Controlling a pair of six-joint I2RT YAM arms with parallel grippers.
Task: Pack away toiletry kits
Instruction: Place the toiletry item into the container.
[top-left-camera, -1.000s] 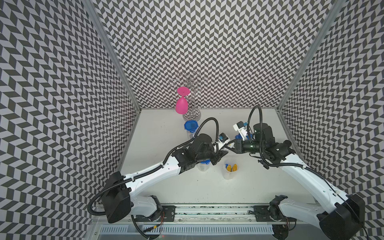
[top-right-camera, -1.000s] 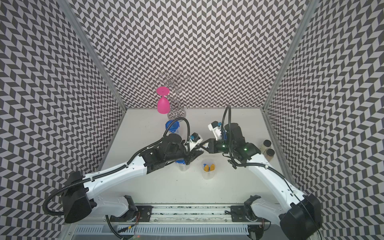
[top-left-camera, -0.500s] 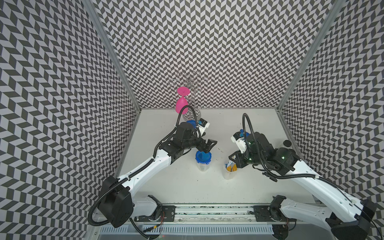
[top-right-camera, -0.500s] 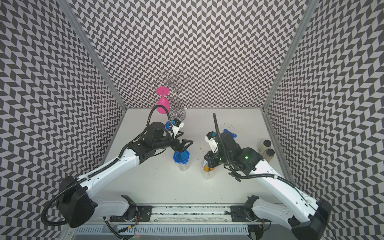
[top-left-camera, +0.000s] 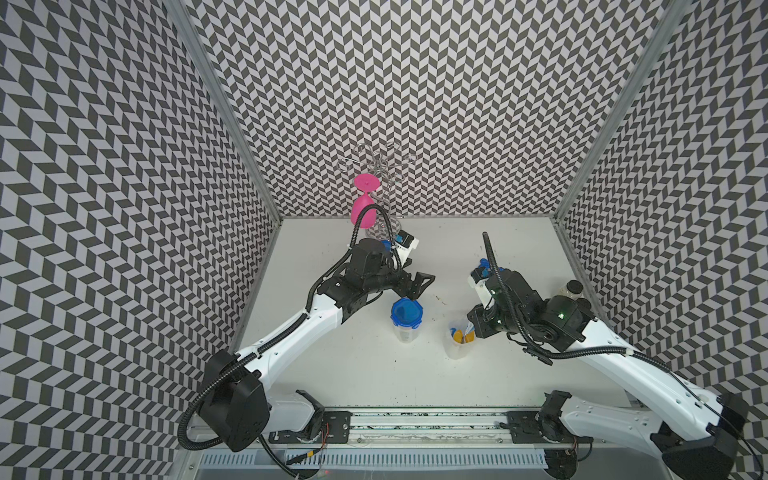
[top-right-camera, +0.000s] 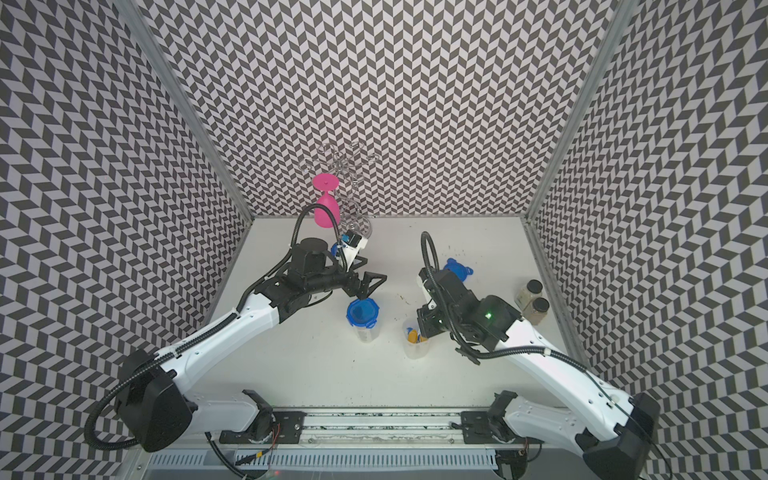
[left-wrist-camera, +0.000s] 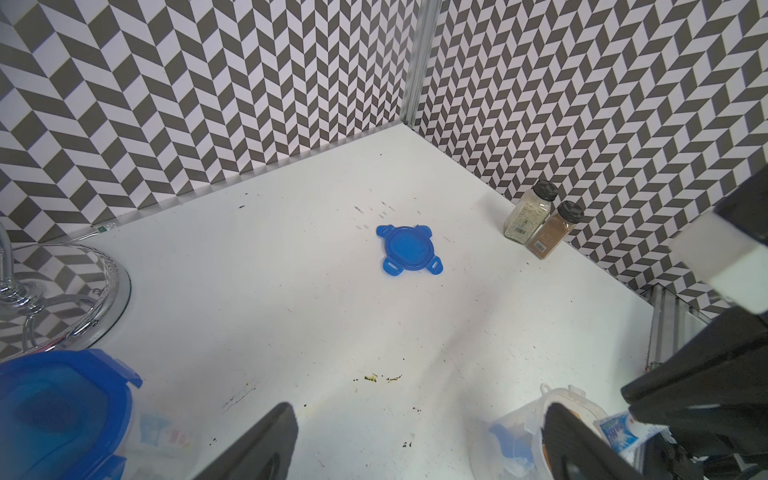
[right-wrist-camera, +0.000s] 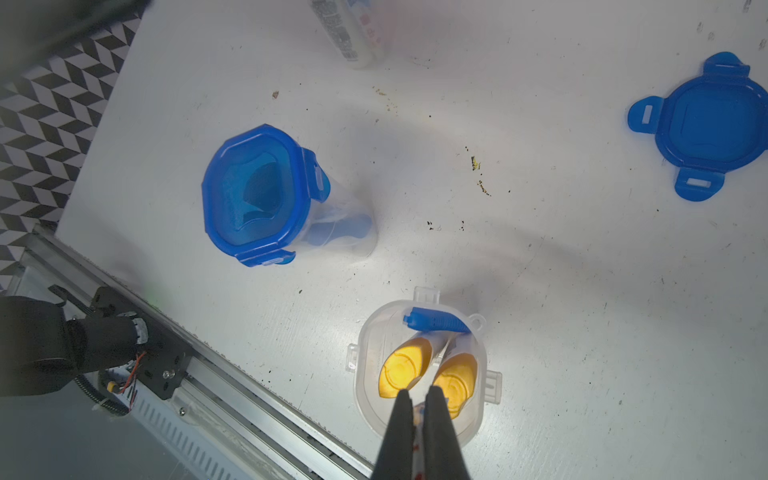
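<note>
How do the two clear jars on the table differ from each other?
The closed jar has its blue lid on; the open jar has none. The open jar shows two yellow caps and a blue toothbrush plainly; the closed jar's contents show only dimly. The right hand, shut on a tube, is over the open jar, not the closed jar. Both are clear and upright.

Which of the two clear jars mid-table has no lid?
The clear plastic jar under the right gripper, which grips a white-blue toothpaste tube; it holds two yellow-capped bottles. The other jar has its blue clip-tab lid on.

Lidded jar (top-left-camera: 406, 312), open jar (top-left-camera: 455, 349), gripped toothpaste tube (left-wrist-camera: 617, 432)
</note>
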